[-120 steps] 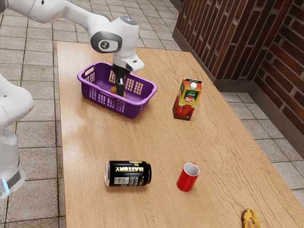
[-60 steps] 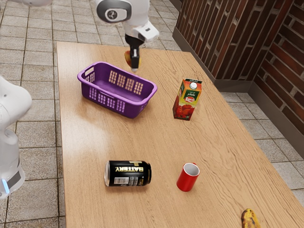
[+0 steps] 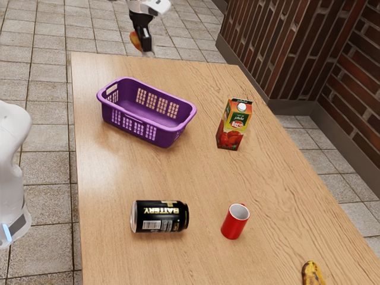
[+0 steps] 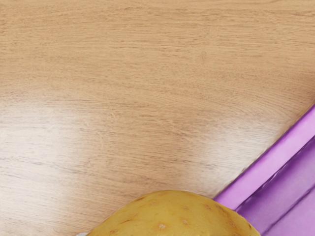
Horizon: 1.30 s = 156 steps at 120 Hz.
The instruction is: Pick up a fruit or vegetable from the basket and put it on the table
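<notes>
Exterior view: your gripper is up in the air near the upper edge, clasping a rounded, orange-yellow piece of produce, which is clear of the basket and not set down. In the picture, both appear beyond the table's far edge. The purple basket sits upright on the wooden table, its floor bare where you can see in. Toward the exterior view's right from it, well apart, a juice carton stands upright, white cap on top, red fruit printed low on its face. Nearer the camera, a black can marked BATTERY lies on its side, lettering upside down. A red mug with a white inside stands beyond it toward the exterior view's right. A spotted banana is cut off by the lower edge. Wrist view: you have the produce close under the hand, yellow-brown, smooth and pitted like a potato, with wood grain below and the basket's rim running slantwise past it.
</notes>
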Motion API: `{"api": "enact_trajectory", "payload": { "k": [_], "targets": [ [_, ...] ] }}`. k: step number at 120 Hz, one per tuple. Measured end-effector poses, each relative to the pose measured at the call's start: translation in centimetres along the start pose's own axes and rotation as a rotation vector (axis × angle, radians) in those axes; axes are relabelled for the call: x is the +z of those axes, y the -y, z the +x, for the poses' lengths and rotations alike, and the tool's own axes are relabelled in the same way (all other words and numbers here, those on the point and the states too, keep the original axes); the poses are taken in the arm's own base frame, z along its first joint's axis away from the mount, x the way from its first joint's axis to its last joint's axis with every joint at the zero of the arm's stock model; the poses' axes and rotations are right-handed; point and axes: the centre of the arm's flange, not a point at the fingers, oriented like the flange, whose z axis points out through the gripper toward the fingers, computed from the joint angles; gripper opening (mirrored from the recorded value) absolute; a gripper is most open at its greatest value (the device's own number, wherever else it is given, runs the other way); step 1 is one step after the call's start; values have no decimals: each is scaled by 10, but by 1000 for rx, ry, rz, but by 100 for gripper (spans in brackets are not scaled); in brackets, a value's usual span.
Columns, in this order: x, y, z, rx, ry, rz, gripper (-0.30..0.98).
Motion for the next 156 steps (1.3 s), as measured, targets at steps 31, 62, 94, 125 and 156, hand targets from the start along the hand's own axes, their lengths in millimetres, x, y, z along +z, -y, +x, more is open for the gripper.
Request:
{"api": "enact_trajectory", "payload": {
  "k": [31,62,94,125,156],
  "targets": [
    [95,64,-30,-117,-97,-33,26],
    [131,88,-25,-132,-238,-39,26],
    [182,107,-39,-146,-255,-94,26],
    [199,104,-54,-192,-130,-220,28],
    [193,100,-56,-142,-39,-268,61]
  ]
}}
